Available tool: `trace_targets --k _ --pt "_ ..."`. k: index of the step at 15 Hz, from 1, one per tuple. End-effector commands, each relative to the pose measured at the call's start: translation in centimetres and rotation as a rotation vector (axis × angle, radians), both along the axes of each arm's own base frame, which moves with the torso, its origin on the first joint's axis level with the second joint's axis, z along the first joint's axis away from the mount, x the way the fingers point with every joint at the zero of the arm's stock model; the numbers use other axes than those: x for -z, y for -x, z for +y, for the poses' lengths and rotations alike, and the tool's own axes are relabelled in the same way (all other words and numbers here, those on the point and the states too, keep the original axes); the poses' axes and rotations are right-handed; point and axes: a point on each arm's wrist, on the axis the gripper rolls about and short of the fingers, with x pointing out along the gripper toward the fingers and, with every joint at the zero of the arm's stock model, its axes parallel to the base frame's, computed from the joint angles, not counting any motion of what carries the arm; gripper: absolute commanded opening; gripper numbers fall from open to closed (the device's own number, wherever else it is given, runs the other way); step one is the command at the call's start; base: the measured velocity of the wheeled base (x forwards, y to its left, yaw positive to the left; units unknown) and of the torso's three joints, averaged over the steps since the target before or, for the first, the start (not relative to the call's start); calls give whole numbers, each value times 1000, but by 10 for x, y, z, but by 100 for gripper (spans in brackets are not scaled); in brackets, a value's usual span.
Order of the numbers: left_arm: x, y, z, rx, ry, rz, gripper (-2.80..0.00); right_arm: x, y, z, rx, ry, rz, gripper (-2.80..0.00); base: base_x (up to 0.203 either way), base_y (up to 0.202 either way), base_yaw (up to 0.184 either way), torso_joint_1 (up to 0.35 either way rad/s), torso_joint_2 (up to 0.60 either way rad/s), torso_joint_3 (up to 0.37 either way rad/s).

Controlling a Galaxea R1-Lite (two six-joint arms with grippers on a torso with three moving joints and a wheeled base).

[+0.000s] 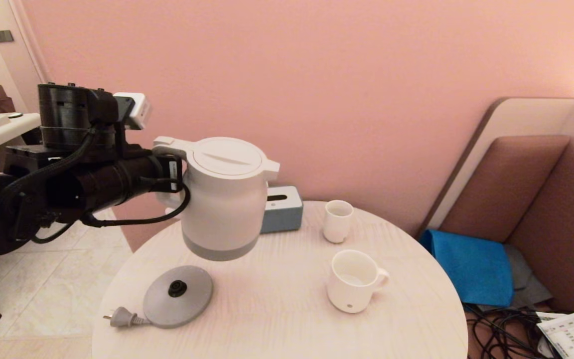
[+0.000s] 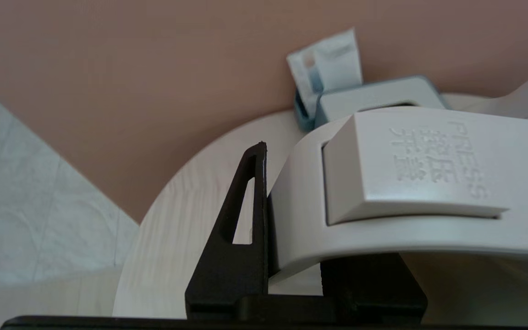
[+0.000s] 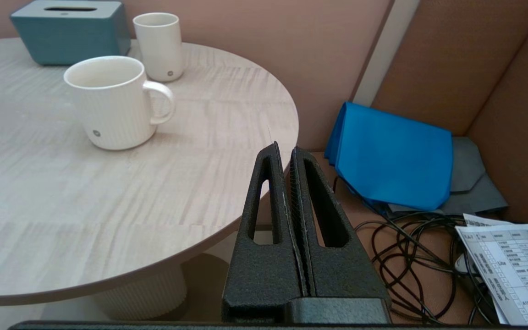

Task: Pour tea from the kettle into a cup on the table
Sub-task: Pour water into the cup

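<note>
The white kettle (image 1: 222, 199) hangs upright above the left part of the round table (image 1: 277, 309), lifted off its round grey base (image 1: 178, 295). My left gripper (image 1: 167, 174) is shut on the kettle's loop handle (image 2: 383, 201); one black finger (image 2: 241, 229) presses against the handle's side. The wide ribbed cup (image 1: 353, 280) stands to the kettle's right, handle pointing right; it also shows in the right wrist view as the cup (image 3: 110, 101). My right gripper (image 3: 286, 153) is parked off the table's right edge, shut with nothing in it.
A narrow handleless white cup (image 1: 338, 220) stands behind the mug. A blue-grey tissue box (image 1: 283, 209) sits at the table's back. The base's plug (image 1: 121, 317) lies near the front left edge. A blue cloth (image 1: 471, 264), cables (image 3: 410, 247) and papers (image 1: 573, 334) lie on the bench to the right.
</note>
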Motion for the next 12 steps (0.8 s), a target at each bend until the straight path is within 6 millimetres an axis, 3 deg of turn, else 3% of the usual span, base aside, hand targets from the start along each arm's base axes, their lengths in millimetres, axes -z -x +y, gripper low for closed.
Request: trace_targets --k 1,12 --pt "0 -4 -22 47 -18 -6 -280 0 0 0 0 0 1 -280 0 0 0 0 0 0" --pt "17 1 -67 130 -50 30 -280 0 0 0 0 0 1 -280 0 0 0 0 0 0"
